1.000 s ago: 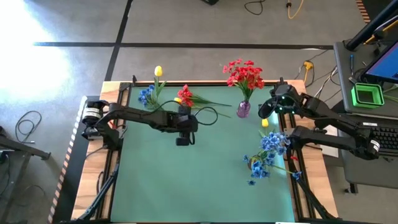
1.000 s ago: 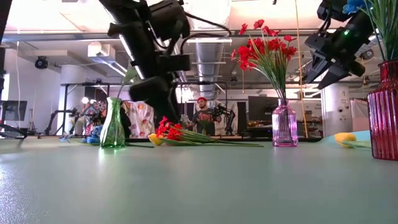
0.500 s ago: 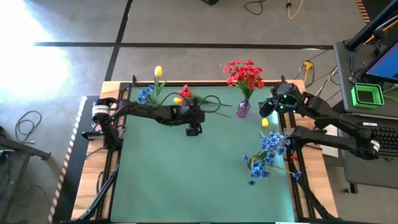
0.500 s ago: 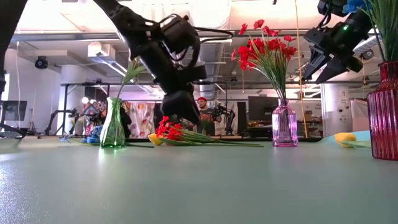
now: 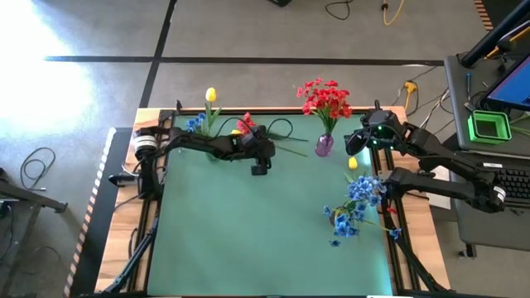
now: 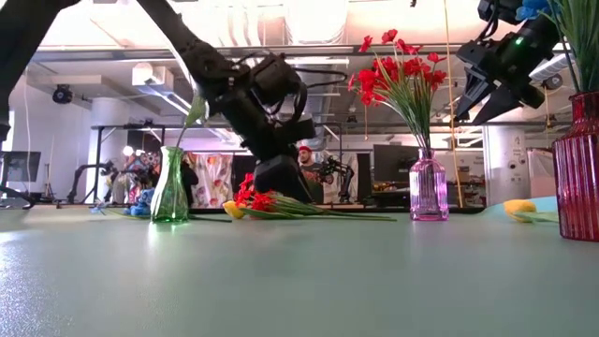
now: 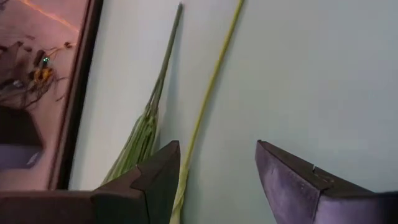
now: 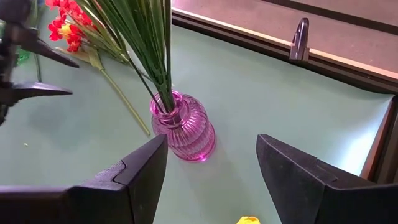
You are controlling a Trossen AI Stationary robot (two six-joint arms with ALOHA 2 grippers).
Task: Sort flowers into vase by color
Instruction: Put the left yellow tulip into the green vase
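One arm moved: left gripper (image 5: 260, 168) swung back toward 12 o'clock, jaws parted, apparently empty, over loose flowers (image 5: 245, 128); right gripper (image 5: 351, 148) unchanged, parted.

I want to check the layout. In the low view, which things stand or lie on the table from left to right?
Green vase → loose red flowers lying flat → pink vase with red flowers → yellow flower head → dark red vase.
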